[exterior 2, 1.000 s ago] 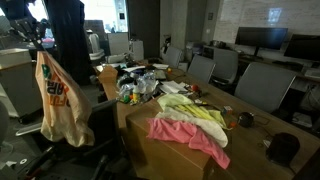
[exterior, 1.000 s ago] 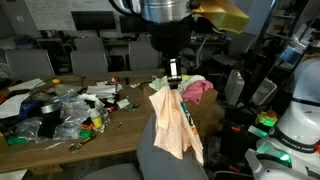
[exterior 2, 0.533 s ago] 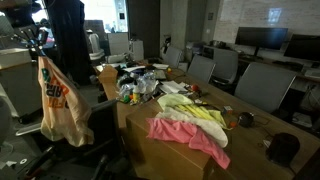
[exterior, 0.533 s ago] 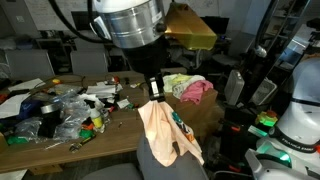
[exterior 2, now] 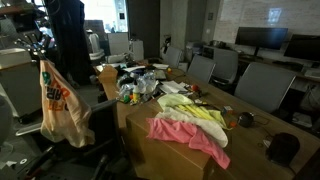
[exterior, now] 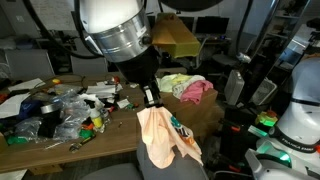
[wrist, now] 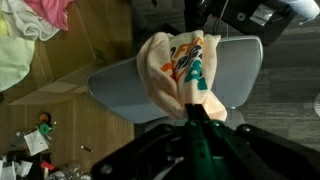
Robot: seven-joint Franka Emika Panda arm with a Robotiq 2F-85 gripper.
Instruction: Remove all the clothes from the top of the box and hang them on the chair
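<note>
Gripper [exterior: 150,97] clamped on peach printed cloth garment [exterior: 160,140]
Garment hangs at grey padded chair backrest [wrist: 232,72]; pink garment [exterior 2: 190,135] lies on brown cardboard box [exterior 2: 145,158]

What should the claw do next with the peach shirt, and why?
Probably lower it a little. The claw is shut on the peach shirt, which hangs right over the grey chair, so going down should drape it on the backrest.

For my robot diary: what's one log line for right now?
gripper: shut on peach garment | above chair | pink garment: on box
</note>
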